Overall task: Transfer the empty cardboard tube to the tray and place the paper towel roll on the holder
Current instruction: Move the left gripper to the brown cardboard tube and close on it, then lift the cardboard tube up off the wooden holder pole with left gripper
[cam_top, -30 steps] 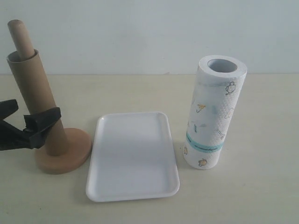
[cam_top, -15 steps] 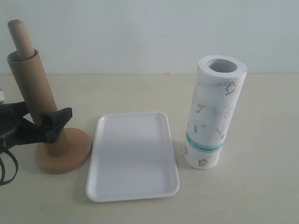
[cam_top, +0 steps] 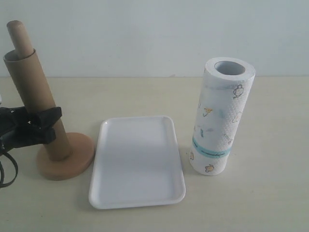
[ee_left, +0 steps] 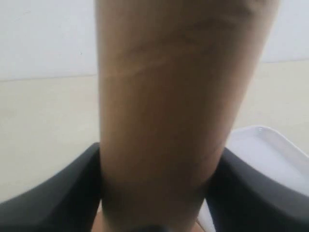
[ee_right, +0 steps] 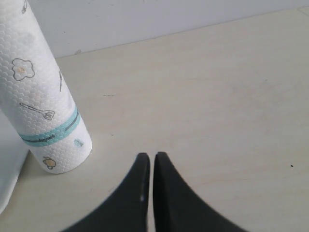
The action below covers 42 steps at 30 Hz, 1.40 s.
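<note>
The empty cardboard tube (cam_top: pixel 34 92) stands tilted over the holder's pole (cam_top: pixel 19 36), whose round top sticks out above it. The holder's disc base (cam_top: pixel 72 154) rests left of the white tray (cam_top: pixel 137 162). My left gripper (cam_top: pixel 41 121) is shut on the tube's lower half. In the left wrist view the tube (ee_left: pixel 174 96) fills the gap, with both black fingers (ee_left: pixel 63 193) pressed against its sides. The paper towel roll (cam_top: pixel 219 121) stands upright right of the tray. My right gripper (ee_right: pixel 152 159) is shut and holds nothing, a short way from the roll (ee_right: pixel 41 106); the exterior view does not show it.
A pale wall runs along the back of the beige table. The tray's corner (ee_left: pixel 270 150) shows just beyond the tube in the left wrist view. Bare tabletop (ee_right: pixel 217 96) lies around the right gripper.
My left gripper has come in from the left and its fingers have closed around the tube. The tube's top has shifted slightly up and to the left.
</note>
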### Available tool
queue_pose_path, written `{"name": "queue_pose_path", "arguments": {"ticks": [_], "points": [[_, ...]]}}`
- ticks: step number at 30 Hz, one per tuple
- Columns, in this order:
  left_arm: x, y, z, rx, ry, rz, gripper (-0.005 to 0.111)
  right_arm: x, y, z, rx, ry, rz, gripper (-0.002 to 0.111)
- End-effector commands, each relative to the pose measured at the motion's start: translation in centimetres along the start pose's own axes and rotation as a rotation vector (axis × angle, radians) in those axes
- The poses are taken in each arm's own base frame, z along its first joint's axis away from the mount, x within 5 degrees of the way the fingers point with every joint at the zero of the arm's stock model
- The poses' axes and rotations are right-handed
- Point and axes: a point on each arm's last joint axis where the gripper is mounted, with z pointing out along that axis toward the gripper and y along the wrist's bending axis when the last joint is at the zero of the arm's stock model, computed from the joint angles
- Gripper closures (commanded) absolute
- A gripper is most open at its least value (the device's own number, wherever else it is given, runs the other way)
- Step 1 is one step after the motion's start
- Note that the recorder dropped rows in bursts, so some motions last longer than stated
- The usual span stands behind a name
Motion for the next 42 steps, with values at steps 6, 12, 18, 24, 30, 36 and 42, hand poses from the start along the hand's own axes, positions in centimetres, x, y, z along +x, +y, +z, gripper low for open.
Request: {"name": "queue_pose_path", "arguments": {"ticks": [6,12,18,24,30,36,42], "points": [[-8.1,-1.8,-4.0,0.045,-0.276,0.013,0.103,-0.1,0.0,0.0,-0.001,-0.013,-0.004,0.106],[-15.0,-3.4,-7.1,0.083,-0.363,0.066,0.103,-0.1,0.0,0.0,-0.001,-0.013,-0.004,0.106],[-19.7,-4.2,-9.7,0.067,-0.392,0.047,0.103,-0.1,0.0,0.0,-0.001,-0.013,-0.004,0.106],[-25.0,-6.1,-12.6,0.156,-0.39,0.073,0.103,-0.1,0.0,0.0,-0.001,-0.013,-0.004,0.106],[-28.8,-8.3,-14.7,0.329,-0.398,0.034,0.103,-0.1,0.0,0.0,-0.001,-0.013,-0.004,0.106],[-29.7,-9.7,-13.2,0.568,-0.168,-0.053,0.103,-0.1,0.0,0.0,-0.001,-0.013,-0.004,0.106],[-28.2,-9.6,-10.1,0.672,-0.032,-0.085,0.103,-0.1,0.0,0.0,-0.001,-0.013,-0.004,0.106]]}}
